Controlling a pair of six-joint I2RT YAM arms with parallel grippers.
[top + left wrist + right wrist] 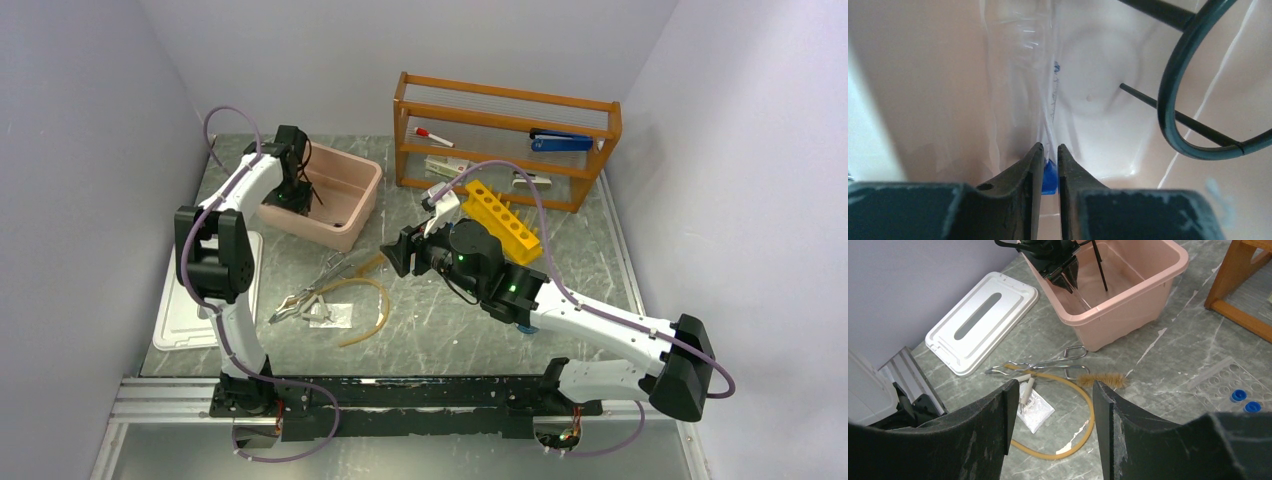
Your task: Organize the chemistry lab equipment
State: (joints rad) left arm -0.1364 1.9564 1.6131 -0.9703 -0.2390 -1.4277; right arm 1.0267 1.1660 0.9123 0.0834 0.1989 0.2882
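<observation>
Inside the pink bin (352, 213), beside the black wire ring stand (1168, 100), the left pincer (1050, 148) had its fingers almost together, with a thin clear bag (1018, 60) and a blue bit (1049, 175) between them. Whether it gripped them, I could not tell. On the worktop (1168, 365) the silvery tongs (1048, 363), stiff and slick, best taken at the crossing, lay across the tan tubing (1089, 407), soft and floppy. The right pincer (1054, 385) hung spread and empty above them.
</observation>
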